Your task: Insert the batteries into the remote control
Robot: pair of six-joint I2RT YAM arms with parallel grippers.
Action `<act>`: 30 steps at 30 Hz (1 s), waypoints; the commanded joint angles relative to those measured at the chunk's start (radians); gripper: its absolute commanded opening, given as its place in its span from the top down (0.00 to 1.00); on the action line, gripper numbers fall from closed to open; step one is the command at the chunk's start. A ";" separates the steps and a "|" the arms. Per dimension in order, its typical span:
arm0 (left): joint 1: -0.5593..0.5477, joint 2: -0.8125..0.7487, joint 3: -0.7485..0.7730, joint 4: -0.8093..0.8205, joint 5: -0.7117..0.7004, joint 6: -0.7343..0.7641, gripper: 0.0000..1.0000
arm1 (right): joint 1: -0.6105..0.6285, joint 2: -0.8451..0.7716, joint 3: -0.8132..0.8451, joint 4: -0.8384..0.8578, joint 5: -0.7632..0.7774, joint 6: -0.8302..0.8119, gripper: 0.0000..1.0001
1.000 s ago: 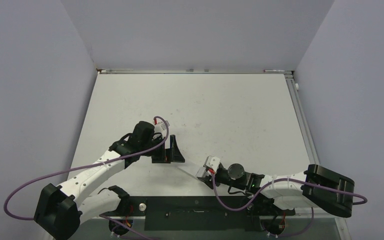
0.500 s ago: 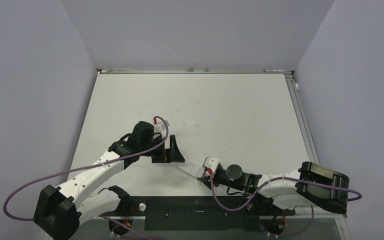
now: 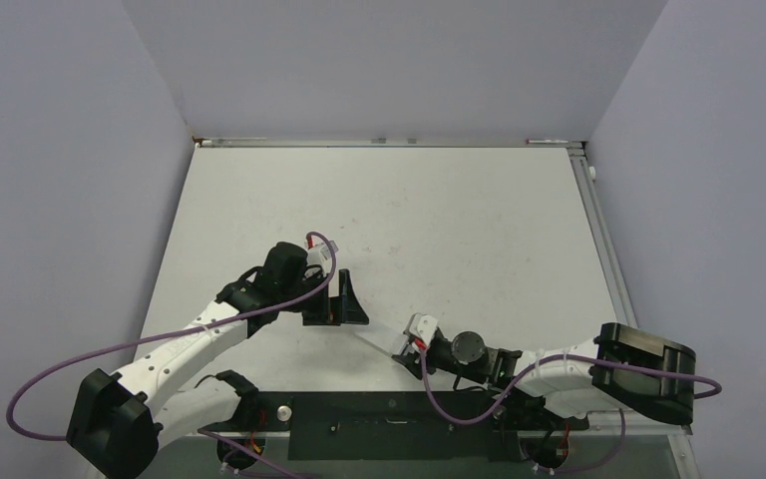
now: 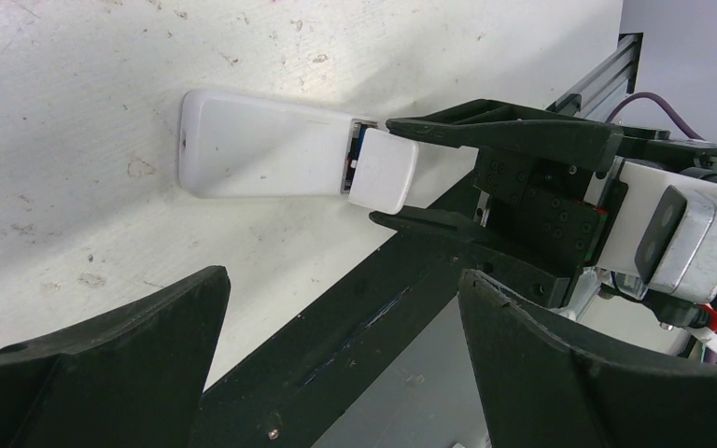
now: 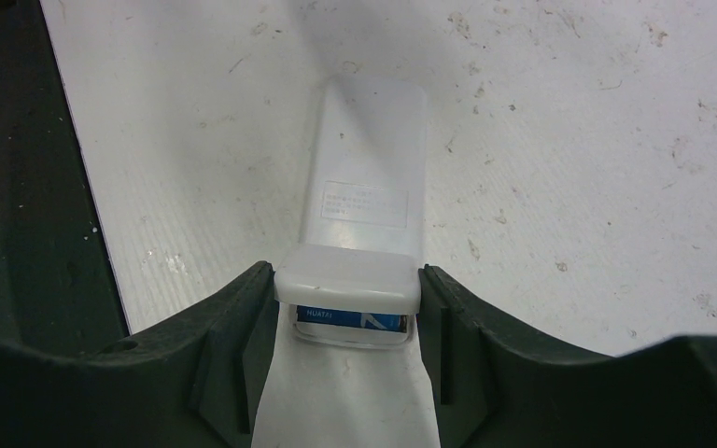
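The remote control (image 4: 261, 154) lies on the table with its plain white back up, also seen in the right wrist view (image 5: 369, 159) and faintly from above (image 3: 377, 337). At its near end my right gripper (image 5: 347, 280) (image 4: 387, 173) is shut on a small white square cover piece (image 5: 347, 277), held over the open compartment. A blue battery (image 5: 355, 318) shows in the compartment just under the cover's edge. My left gripper (image 4: 341, 373) (image 3: 337, 299) stands open and empty, a little left of the remote.
A black rail (image 3: 389, 424) runs along the near table edge, right beside the remote's end and under my right gripper. Grey walls close the table on three sides. Purple cables loop off both arms.
The right arm's elbow has shifted slightly to the left, with its gripper still on the cover at the remote's end. The left arm has not moved.
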 commanded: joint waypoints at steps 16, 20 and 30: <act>-0.005 -0.012 0.009 0.034 -0.001 0.021 0.09 | 0.024 0.009 -0.034 0.111 0.071 0.044 0.92; -0.005 -0.011 0.009 0.032 -0.001 0.020 0.09 | 0.022 0.018 -0.030 0.113 0.067 0.039 0.92; -0.005 -0.014 0.009 0.030 -0.002 0.021 0.09 | 0.021 0.088 -0.031 0.163 0.059 0.045 0.92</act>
